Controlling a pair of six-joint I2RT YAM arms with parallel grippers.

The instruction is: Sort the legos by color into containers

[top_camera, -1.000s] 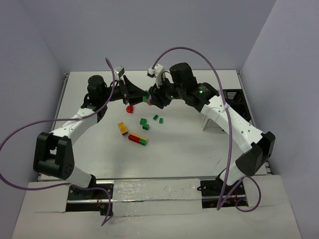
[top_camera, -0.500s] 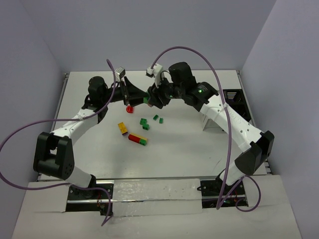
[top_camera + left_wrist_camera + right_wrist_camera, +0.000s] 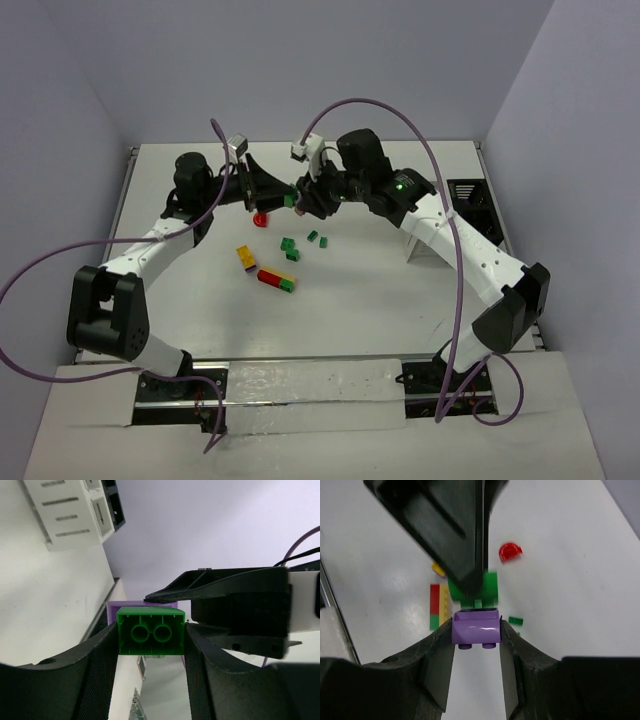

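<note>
1. The left gripper [image 3: 150, 630] is clamped on a green brick [image 3: 150, 639], one jaw pressed flat to each end, open underside facing its camera.
2. The right gripper [image 3: 476, 636] has its jaws against both sides of a purple brick [image 3: 475, 626]. It looks like a firm hold, though the wrist view cannot show how hard they press.
3. The two bricks sit face to face, apparently stuck together, held in the air over the far middle of the table [image 3: 380, 300] where the arms meet.
4. The rest of the legos lie below: a red piece [image 3: 260, 218], small green bricks [image 3: 289, 247], a yellow brick [image 3: 245, 257] and a red-yellow-green bar [image 3: 277, 280].
5. The white box [image 3: 70, 510] and the black tray [image 3: 470, 200] stand at the right side, well apart from the held pair.
6. The step in hand seems to be pulling the pair apart so each colour can go its own way.
7. Risks from here:
   - The bricks are tiny and the jaws catch only their ends. A straight pull could drag one out of its grip and leave both with one arm.
   - A sudden release may flick a brick off the table or in among the loose ones.
   - The fingertips of the two grippers are nearly touching, so a twist to peel the bricks could knock finger on finger and jar a brick loose.
   - A drop would land near the red piece and scatter it.
</note>
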